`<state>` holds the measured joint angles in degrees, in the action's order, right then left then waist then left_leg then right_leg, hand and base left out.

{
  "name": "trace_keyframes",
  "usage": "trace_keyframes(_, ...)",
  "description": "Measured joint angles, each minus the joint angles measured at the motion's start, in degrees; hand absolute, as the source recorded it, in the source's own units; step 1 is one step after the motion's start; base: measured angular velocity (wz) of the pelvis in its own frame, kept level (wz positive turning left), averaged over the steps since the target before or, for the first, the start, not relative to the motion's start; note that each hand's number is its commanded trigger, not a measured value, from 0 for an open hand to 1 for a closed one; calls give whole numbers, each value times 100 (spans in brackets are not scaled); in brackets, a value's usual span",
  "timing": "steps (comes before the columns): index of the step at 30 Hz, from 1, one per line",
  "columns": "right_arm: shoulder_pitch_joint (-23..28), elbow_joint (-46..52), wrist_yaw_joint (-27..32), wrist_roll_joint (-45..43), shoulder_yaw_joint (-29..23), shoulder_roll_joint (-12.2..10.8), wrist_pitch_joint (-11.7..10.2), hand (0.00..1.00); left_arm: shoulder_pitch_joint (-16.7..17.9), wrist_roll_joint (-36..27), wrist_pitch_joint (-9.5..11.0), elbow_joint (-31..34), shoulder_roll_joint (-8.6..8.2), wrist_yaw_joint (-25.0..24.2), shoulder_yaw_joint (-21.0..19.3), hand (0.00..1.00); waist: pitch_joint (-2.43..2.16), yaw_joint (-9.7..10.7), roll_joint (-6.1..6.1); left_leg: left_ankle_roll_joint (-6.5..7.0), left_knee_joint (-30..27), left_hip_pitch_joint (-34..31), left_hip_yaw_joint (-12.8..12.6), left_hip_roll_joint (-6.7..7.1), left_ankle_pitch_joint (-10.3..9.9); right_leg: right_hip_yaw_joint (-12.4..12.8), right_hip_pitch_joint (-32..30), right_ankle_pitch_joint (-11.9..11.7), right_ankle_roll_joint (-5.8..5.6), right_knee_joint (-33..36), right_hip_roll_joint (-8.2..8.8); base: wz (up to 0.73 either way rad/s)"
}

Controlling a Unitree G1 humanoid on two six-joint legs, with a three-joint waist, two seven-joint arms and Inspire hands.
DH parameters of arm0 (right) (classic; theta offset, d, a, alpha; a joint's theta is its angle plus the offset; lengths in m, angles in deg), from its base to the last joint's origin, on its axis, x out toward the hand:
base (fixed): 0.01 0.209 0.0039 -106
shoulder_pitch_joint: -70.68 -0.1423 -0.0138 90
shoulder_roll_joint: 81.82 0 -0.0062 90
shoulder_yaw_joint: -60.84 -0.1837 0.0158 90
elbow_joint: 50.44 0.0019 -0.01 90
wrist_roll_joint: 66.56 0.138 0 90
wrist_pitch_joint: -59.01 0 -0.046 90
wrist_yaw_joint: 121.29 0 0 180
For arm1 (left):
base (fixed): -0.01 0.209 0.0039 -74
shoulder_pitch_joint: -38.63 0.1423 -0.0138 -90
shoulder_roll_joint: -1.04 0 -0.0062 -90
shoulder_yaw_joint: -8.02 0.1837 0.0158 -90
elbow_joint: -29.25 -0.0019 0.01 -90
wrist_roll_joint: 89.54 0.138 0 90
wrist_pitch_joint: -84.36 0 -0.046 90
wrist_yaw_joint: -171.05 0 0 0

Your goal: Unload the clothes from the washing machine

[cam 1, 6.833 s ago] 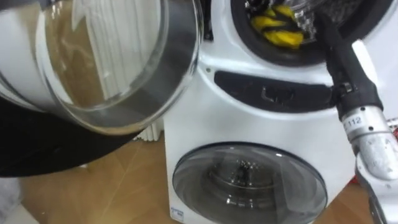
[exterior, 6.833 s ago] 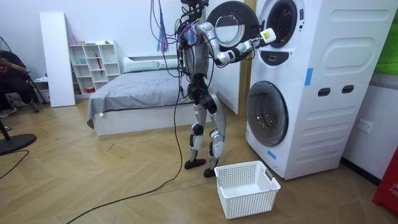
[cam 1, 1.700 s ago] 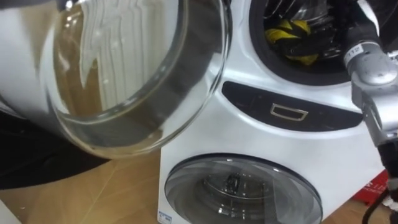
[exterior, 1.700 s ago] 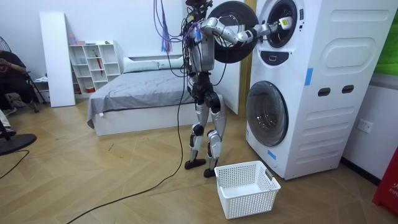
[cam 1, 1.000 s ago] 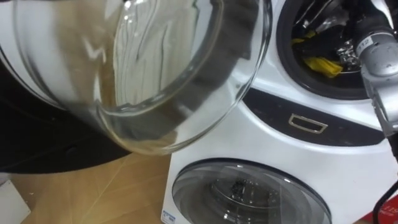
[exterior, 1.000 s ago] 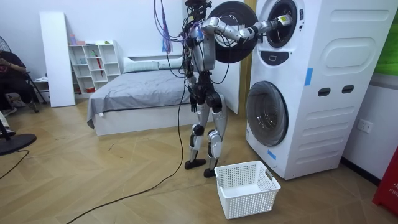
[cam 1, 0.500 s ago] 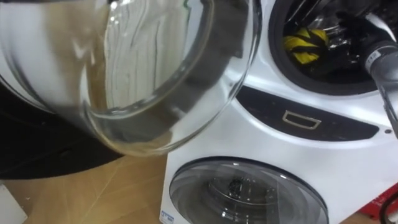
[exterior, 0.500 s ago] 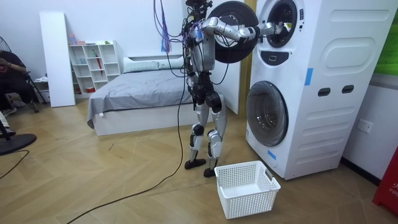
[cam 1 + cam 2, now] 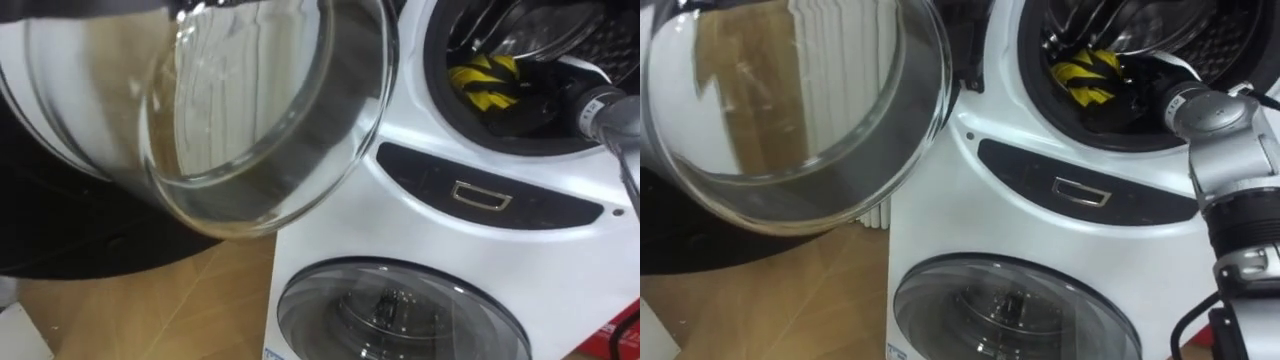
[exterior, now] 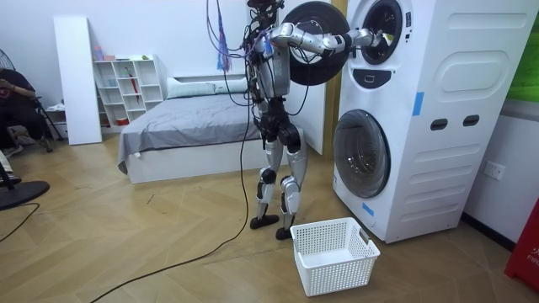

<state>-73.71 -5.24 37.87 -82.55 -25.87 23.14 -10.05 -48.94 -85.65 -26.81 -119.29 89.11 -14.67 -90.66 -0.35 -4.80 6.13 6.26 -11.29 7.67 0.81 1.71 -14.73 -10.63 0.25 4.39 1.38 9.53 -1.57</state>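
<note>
Yellow-black clothes (image 9: 484,82) inside upper washing machine (image 9: 402,122)

We're seeing a silver-grey humanoid beside the washing machine (image 10: 438,168): dark torso carrying black cables, purple straps rising overhead, black feet; forearm nearest the machine showing silver casing, black ribbed cuff.

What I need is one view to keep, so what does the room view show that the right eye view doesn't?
Room view adds: the basket on the floor by the robot's feet, the bed behind it, and the robot standing at the washer stack. Right eye view adds: the yellow-and-black cloth in the upper drum, with the right robot hand reaching in beside it. Shared: the stack, the open upper door, the shut lower door.
</note>
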Motion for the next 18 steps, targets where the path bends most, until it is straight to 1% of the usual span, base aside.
trace_keyframes(1, 5, 0, -7, -5, -1, 0, 1, 100, -5, -3, 0, -4, 4, 0, 4, 0, -1, 2, 2, 0, 0, 1, 2, 1, 0, -7, 3, 0, 0, -2, 0, 0)
trace_keyframes(7, 100, 96, 25, -113, -48, 1, -35, 100, -208, -5, 21, -231, 32, 0, 10, 0, -4, 13, 3, 0, -6, 42, 8, -2, 0, -38, 99, -10, -6, -96, -11, 0)
trace_keyframes(11, 100, 106, 320, -386, -119, 16, -103, 100, -297, -5, 35, -248, 38, -5, 219, 0, 13, -27, -24, 0, -7, 70, 4, -16, 0, -37, 139, -9, -5, -133, -30, 0)
trace_keyframes(13, 110, 106, 375, -485, -117, 28, -137, 100, -299, -5, 49, -275, 50, -6, 219, 0, 11, -26, -26, -1, -9, 102, 2, -21, 1, -38, 180, -4, -2, -201, -44, 0)
trace_keyframes(15, 190, 150, 463, -507, -111, 52, -267, 100, -316, -73, 67, -365, 70, -6, 221, 0, 10, -24, -27, -7, -13, 139, 3, -42, 4, -40, 202, 1, 7, -200, -74, -5)
trace_keyframes(16, 206, 167, 465, -505, -110, 52, -269, 100, -318, -101, 78, -387, 72, -6, 223, 0, 12, -22, -34, -11, -14, 158, 2, -48, 7, -40, 224, 1, 8, -203, -83, -3)
trace_keyframes(18, 324, 207, 462, -432, -49, 36, -289, 100, -319, -113, 118, -512, 89, -5, 337, 0, -9, 7, -33, -108, -60, 264, -66, -51, 47, -27, 419, -1, 11, -289, -77, -3)
